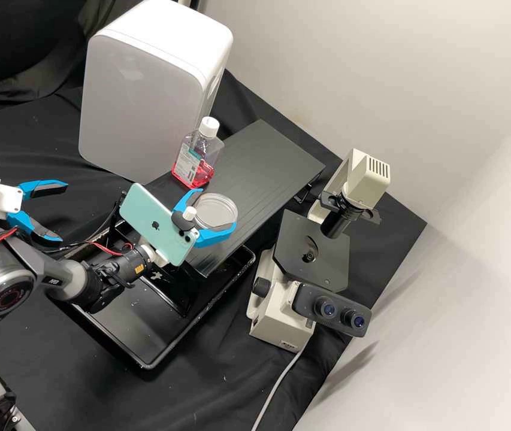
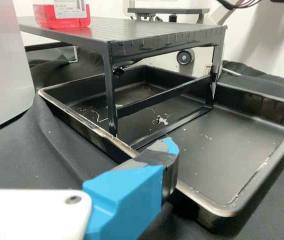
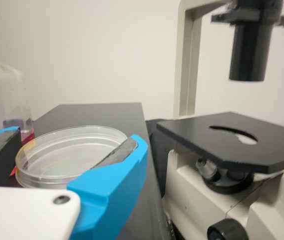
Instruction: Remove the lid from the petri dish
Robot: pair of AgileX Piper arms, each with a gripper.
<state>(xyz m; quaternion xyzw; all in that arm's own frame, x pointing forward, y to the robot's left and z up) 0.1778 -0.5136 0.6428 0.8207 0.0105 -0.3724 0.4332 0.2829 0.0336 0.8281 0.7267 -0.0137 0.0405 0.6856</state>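
A clear petri dish [image 1: 216,209] with its lid on rests near the front edge of a black ribbed rack [image 1: 267,161]. My right gripper [image 1: 218,211] is open and straddles the dish, one blue finger on each side. In the right wrist view the dish [image 3: 69,152] lies between the two pads, very close to both; I cannot tell whether they touch it. My left gripper [image 1: 39,211] is open and holds nothing, out at the bench's left, apart from the rack. In its own view the left gripper [image 2: 77,145] faces the black tray [image 2: 82,125] and the rack's legs.
A bottle of red liquid [image 1: 198,155] stands on the rack behind the dish. A large white box [image 1: 147,84] sits behind that. A microscope [image 1: 315,257] stands right of the rack, its stage [image 3: 231,140] close to the dish. The tray [image 1: 147,353] lies under the rack.
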